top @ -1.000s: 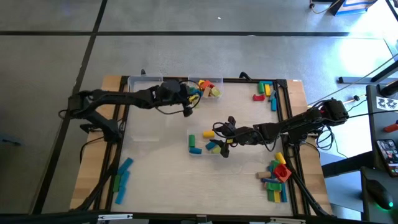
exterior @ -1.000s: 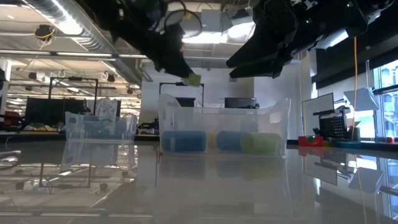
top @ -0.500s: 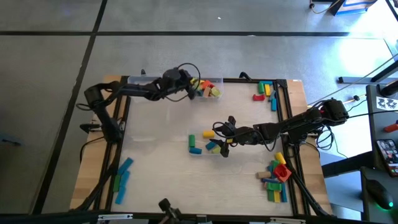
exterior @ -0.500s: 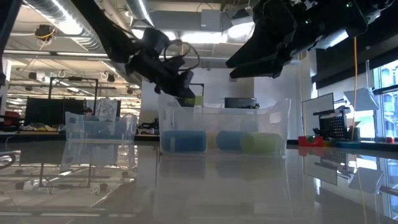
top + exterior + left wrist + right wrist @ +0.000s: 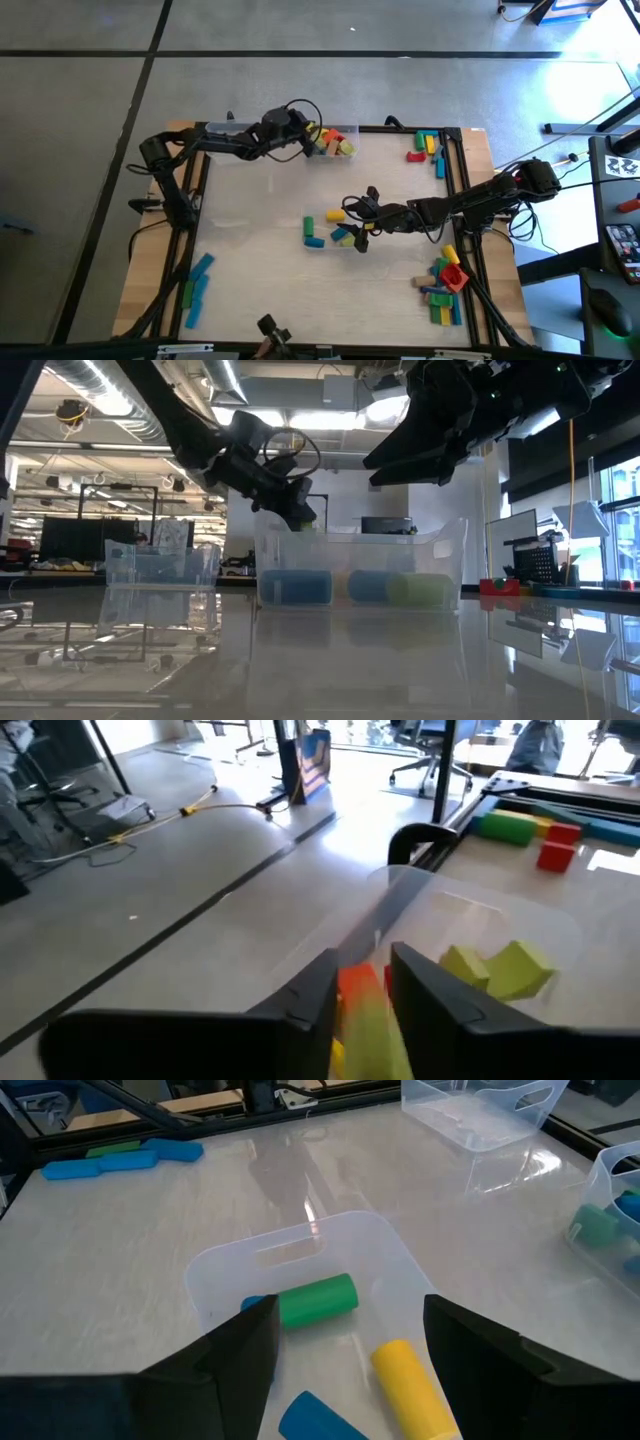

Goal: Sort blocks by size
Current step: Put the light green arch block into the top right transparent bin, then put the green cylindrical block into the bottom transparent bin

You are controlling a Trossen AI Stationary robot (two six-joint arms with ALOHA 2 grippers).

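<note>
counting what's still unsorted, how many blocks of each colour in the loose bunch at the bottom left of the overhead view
blue blocks: 3
green block: 1
total: 4

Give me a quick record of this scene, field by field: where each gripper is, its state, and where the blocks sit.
left gripper: over the far clear tub, fingers apart, nothing visibly held
far tub contents: yellow-green blocks, orange and red ones
right gripper: open, above the middle tub
middle tub contents: green cylinder, yellow cylinder, blue pieces
loose blocks: near-left pile, near-right pile, far-right pile
</note>
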